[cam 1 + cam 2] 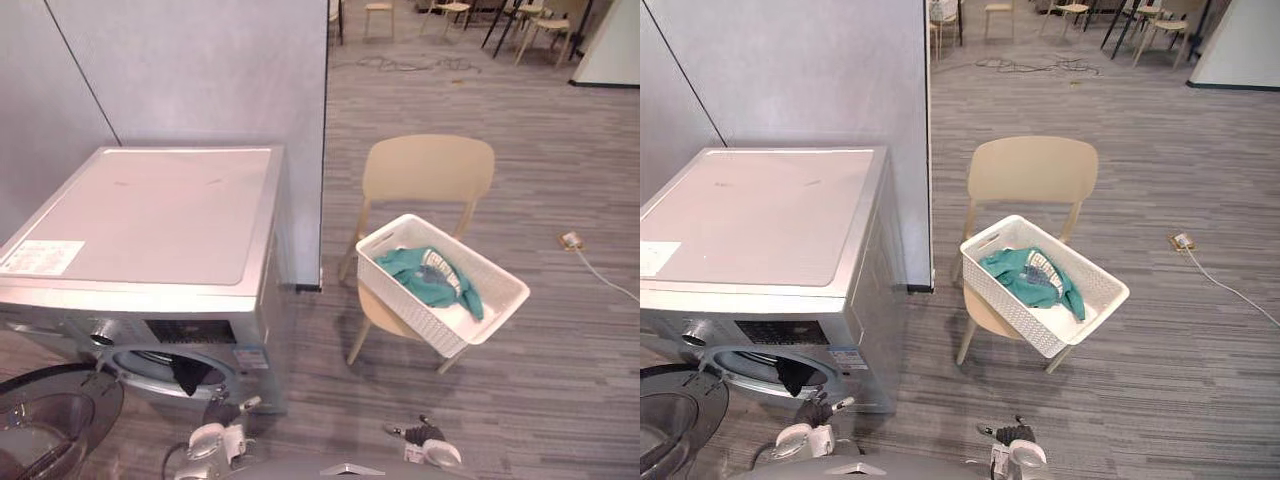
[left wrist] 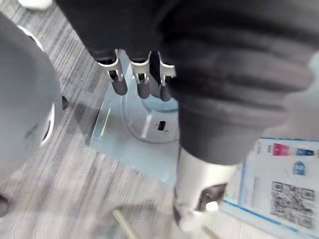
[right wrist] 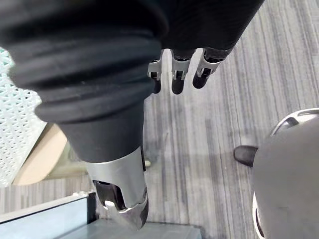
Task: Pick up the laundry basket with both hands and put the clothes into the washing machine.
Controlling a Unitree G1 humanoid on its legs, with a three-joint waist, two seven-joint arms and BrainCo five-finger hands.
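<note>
White laundry basket (image 1: 402,303) is sitting tilted on the seat of a beige chair (image 1: 428,168), centre right of the left eye view. Teal clothes (image 1: 432,276) are lying bunched inside it. Neither hand is touching it.

Washing machine (image 1: 150,215) is standing at the left, against a grey partition (image 1: 200,70). Its round door (image 1: 45,420) is hanging open in the lower left corner, and a dark garment (image 1: 185,374) is drooping from the drum opening.

Left hand (image 2: 142,85) and right hand (image 3: 177,79) are hanging low at the bottom edge, well apart from the basket, fingers straight and loose, holding nothing.

A floor socket (image 1: 572,240) with a white cord is lying on the carpet at far right.
</note>
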